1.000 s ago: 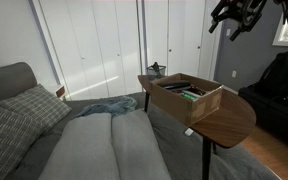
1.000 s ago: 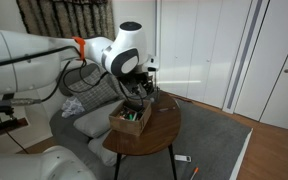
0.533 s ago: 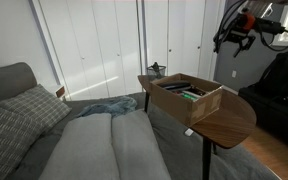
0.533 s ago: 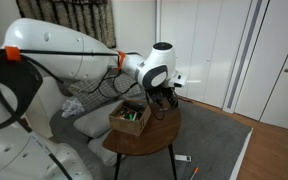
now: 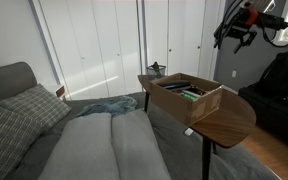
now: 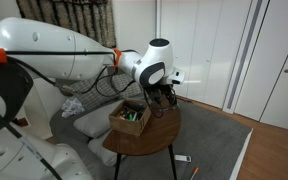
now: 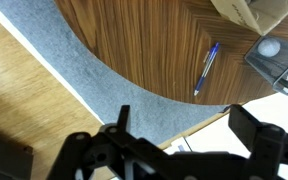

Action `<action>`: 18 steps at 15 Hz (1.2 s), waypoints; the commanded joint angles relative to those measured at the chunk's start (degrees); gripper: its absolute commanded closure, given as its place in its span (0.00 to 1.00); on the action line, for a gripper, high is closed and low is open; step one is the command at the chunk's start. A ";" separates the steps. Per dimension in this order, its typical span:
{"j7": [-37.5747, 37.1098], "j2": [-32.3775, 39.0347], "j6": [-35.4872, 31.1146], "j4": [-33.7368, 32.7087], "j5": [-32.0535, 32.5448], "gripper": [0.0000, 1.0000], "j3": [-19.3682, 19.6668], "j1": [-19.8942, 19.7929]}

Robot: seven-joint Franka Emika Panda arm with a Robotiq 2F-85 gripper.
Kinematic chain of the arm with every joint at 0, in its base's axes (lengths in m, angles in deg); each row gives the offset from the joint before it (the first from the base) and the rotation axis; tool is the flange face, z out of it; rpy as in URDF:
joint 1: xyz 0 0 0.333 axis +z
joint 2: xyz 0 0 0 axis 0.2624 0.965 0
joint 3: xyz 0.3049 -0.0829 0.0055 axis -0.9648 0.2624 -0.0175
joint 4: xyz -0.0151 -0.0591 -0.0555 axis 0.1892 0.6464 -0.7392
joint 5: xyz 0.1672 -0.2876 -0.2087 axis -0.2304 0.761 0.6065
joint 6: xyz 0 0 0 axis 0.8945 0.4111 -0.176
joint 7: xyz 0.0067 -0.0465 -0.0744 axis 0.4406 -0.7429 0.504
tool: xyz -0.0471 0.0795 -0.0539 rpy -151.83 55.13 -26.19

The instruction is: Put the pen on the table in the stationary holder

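Note:
A blue pen (image 7: 206,68) lies flat on the brown wooden table (image 7: 134,40) near its rounded end, seen in the wrist view. The dark mesh stationary holder (image 7: 284,68) stands just right of it, next to the cardboard box (image 7: 246,12). My gripper (image 7: 189,130) is open and empty, hovering high above the table's edge, well apart from the pen. In both exterior views the gripper (image 5: 234,30) (image 6: 167,97) hangs over the table's (image 5: 229,118) (image 6: 149,145) end. The holder (image 5: 156,70) stands at the table's far end behind the box (image 5: 186,98). The pen is too small to make out there.
The open cardboard box (image 6: 131,117) with items inside takes up much of the tabletop. A grey sofa with cushions (image 5: 74,140) lies beside the table. Grey carpet and wood floor (image 7: 24,110) are below, with small items on the carpet (image 6: 182,158).
Over the last second the arm swung out over the table's end and dropped a little. In the last half second it barely moved. The pen has not moved.

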 commanded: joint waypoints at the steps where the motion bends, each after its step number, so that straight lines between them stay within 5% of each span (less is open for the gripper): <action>1: -9.37 4.09 3.84 -3.60 2.87 0.00 -1.47 -2.14; 8: -28.72 27.02 14.58 -25.15 6.50 0.00 -3.29 1.56; 13: -29.76 41.98 22.11 -40.81 9.81 0.00 -1.40 6.56; 16: -27.85 48.59 25.88 -49.96 5.70 0.00 -0.53 7.36; 17: -27.78 43.87 21.73 -41.72 7.13 0.00 0.09 8.07; 18: -27.75 45.85 22.63 -44.43 6.79 0.00 0.22 8.18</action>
